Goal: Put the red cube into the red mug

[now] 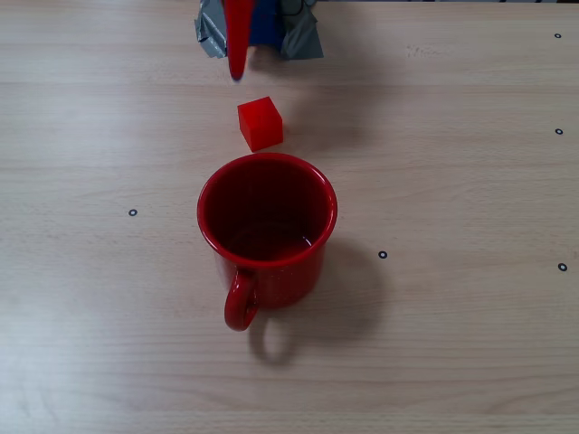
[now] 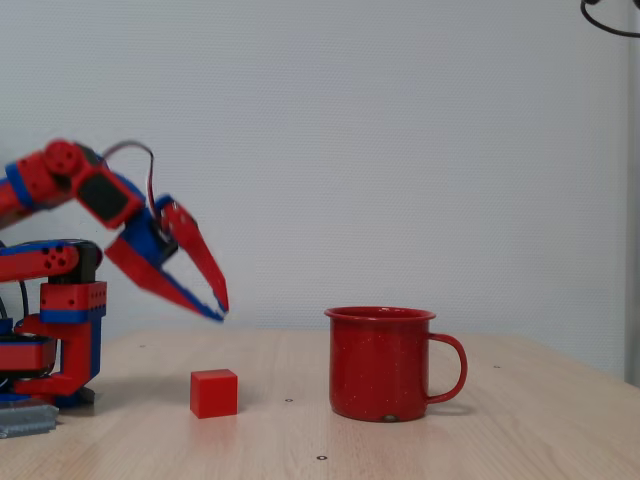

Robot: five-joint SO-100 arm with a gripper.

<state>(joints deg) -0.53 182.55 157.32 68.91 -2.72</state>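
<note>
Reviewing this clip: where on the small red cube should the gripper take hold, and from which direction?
Probably from above, closing on two opposite side faces of the small matte red cube. It sits flat on the wooden table, apart from the glossy red mug, with its top unobstructed. The red-fingered gripper hangs closed above the table on the side away from the mug.

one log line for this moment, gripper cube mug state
gripper: closed, above table, empty | small matte red cube: on wooden table, ungrasped | glossy red enamel mug: upright, empty, beside cube | phase: approach
</note>
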